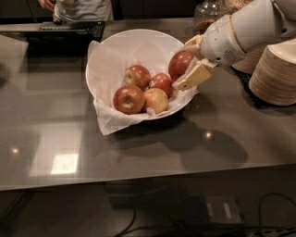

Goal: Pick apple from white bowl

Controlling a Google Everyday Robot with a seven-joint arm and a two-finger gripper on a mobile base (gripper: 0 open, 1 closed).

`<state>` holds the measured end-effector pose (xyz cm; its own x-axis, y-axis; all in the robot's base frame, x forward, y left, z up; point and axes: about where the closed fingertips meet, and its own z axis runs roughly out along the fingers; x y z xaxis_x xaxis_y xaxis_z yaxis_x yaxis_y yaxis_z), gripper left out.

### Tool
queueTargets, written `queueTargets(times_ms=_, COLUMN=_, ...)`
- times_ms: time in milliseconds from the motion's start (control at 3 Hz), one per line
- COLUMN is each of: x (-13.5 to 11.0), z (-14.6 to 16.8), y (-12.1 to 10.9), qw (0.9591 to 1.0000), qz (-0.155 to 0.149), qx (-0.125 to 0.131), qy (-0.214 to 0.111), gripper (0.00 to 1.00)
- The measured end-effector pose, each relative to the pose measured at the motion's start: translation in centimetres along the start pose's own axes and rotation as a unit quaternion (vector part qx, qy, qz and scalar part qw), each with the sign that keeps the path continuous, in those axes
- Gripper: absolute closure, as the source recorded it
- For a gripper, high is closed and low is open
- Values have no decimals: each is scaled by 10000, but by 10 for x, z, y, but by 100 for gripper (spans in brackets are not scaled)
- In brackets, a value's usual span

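The white bowl [115, 46], lined with crinkled white paper, stands on the grey counter. My gripper [188, 62] reaches in over its right rim and is shut on the dark red apple [179, 62], held a little above the other apples. The near beige finger [194, 76] lies along the apple's right side. Several apples lie in the bowl: one red-orange [128, 99], one paler yellow-pink [156, 100], and two more red ones to the left of the held apple [162, 82].
Stacked beige paper plates [276, 69] stand at the right. A glass jar [210, 9] is behind my arm. A dark tray [55, 30] and a person [78, 7] are at the back left. The counter's front edge [138, 178] runs below.
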<state>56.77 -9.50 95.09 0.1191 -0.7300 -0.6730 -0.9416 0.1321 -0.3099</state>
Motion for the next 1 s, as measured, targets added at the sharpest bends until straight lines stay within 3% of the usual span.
queueTargets(times_ms=667, x=-53, z=-22, y=8, qw=9967, qz=-599, qx=-154, qy=-524, gripper=100)
queueTargets(times_ms=1000, x=-53, z=-22, y=8, qw=9966, qz=-606, qx=-156, qy=-528, gripper=100)
